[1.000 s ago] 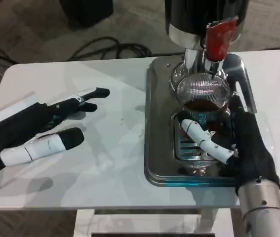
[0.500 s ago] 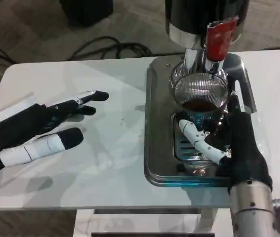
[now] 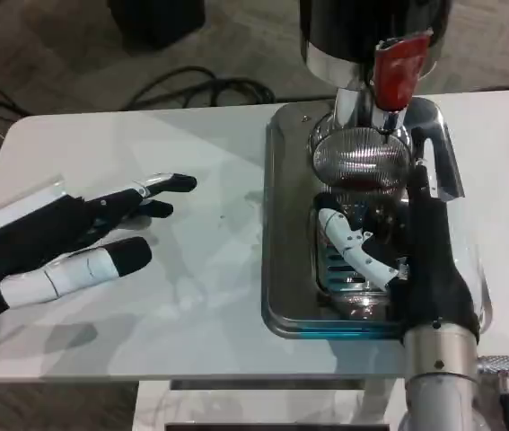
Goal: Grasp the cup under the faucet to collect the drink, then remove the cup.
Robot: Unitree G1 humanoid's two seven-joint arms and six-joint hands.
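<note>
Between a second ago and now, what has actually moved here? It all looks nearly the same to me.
The right hand, holding the clear ribbed cup, has carried it up the picture, closer under the faucet with the red handle; its forearm now stands more upright. Dark drink shows in the cup. The left hand stayed open above the white table, shifting only slightly. The metal drip tray did not move.

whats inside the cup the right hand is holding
A dark brown drink shows in the clear ribbed cup, which the right hand grips under the red faucet handle. Its fingers cover the cup's lower part, so the depth cannot be seen.
</note>
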